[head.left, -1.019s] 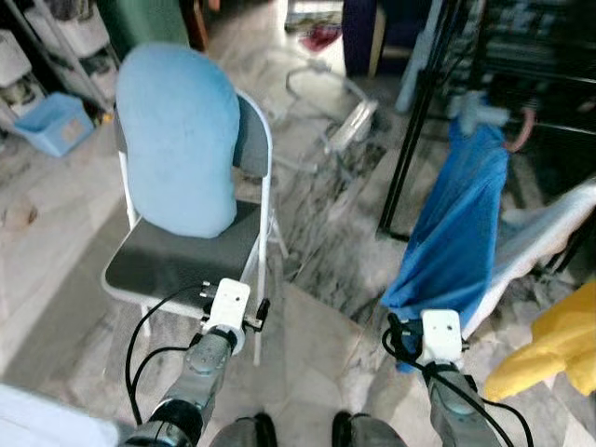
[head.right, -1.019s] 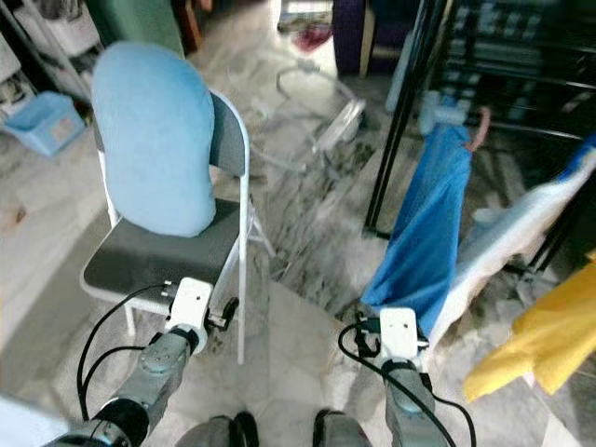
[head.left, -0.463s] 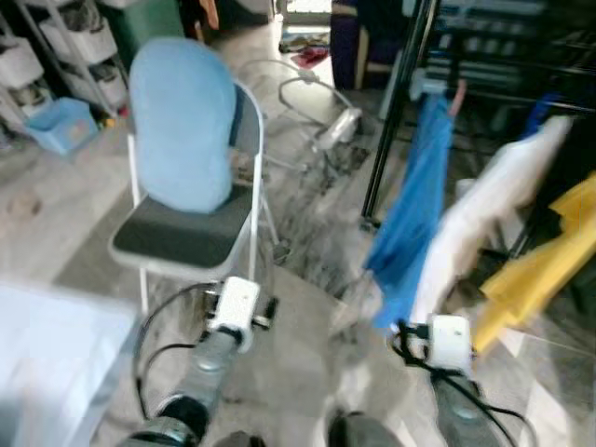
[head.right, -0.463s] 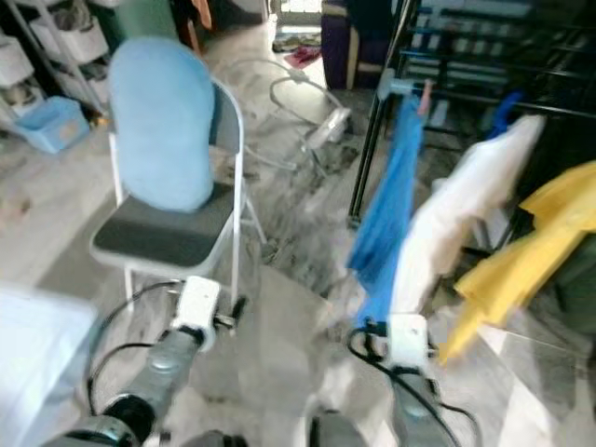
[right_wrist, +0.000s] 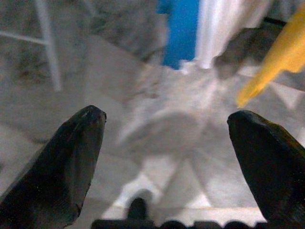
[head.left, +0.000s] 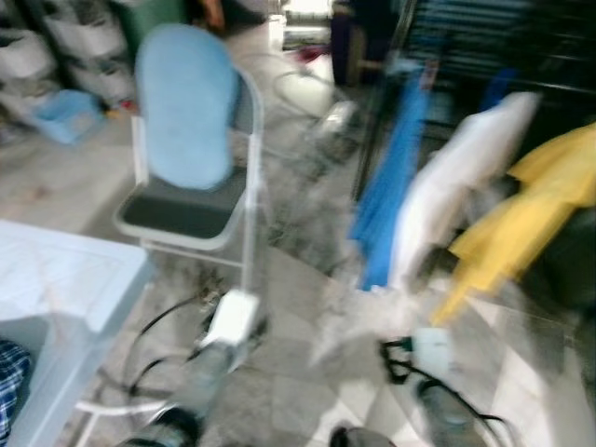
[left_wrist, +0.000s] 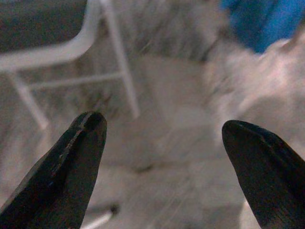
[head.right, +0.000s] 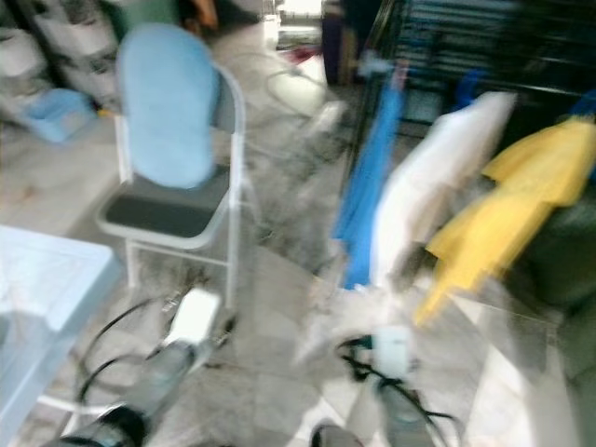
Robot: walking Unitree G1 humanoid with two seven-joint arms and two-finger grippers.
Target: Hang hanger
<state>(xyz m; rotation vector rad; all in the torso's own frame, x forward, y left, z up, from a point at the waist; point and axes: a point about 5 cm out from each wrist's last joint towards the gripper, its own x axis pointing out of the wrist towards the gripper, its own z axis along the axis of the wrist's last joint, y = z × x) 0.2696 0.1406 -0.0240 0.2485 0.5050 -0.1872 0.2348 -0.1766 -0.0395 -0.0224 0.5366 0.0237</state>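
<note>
Camera has swung since a moment ago: a pale blue-white worktop (head.left: 56,279) now fills the near left corner.
Both arms hang low over the marble floor (head.left: 307,307); left gripper (left_wrist: 162,143) and right gripper (right_wrist: 167,143) have jaws spread, holding nothing. Beyond, a folding chair (head.left: 191,200) carries a blue cushion (head.left: 186,102). Blue (head.left: 386,177), white (head.left: 456,177) and yellow garments (head.left: 531,196) hang on a dark rack; hangers are too blurred to make out.

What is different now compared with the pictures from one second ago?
The camera has swung and the view is blurred; a pale blue table now shows at the robot's left. Both end effectors, left and right, stay open and empty. The chair and hanging clothes appear unmoved.
</note>
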